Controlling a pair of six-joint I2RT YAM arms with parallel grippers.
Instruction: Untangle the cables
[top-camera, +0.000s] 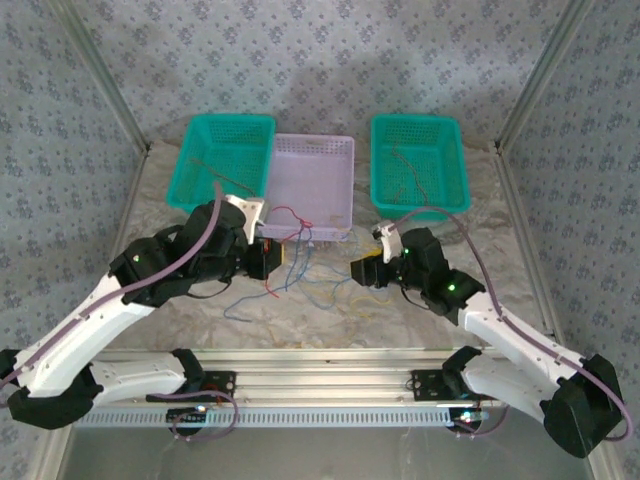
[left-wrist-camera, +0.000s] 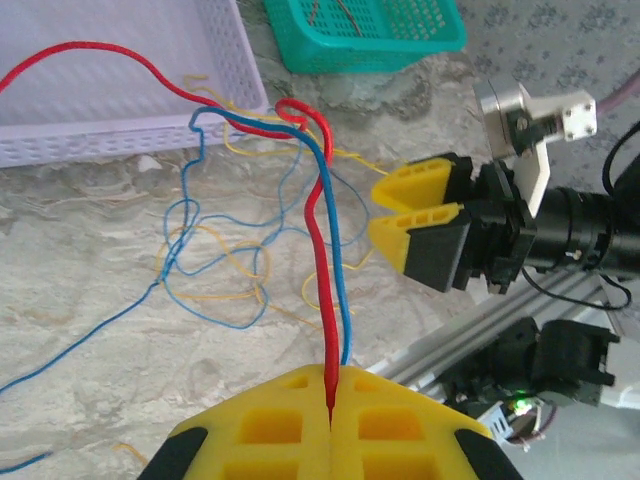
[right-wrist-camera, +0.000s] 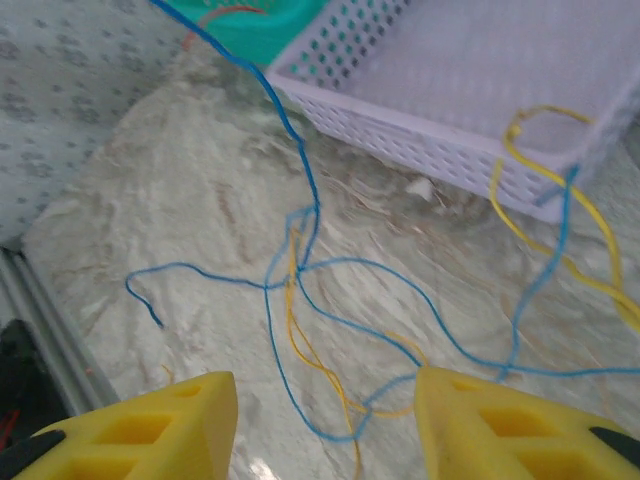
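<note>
Left gripper (left-wrist-camera: 330, 375) pinches the red cable (left-wrist-camera: 318, 220) tight between its 2 fingers (left-wrist-camera: 270, 425). Right gripper (right-wrist-camera: 325, 388) gapes open over blue and yellow cables (right-wrist-camera: 300, 290) tangled on the table (right-wrist-camera: 150, 200) before the lavender basket (right-wrist-camera: 400, 145).

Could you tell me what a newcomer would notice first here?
A snarl of blue, yellow and red cables lies on the table before the lilac basket. The left pincer is shut on a red cable; the right pincer stands open above the snarl.
</note>
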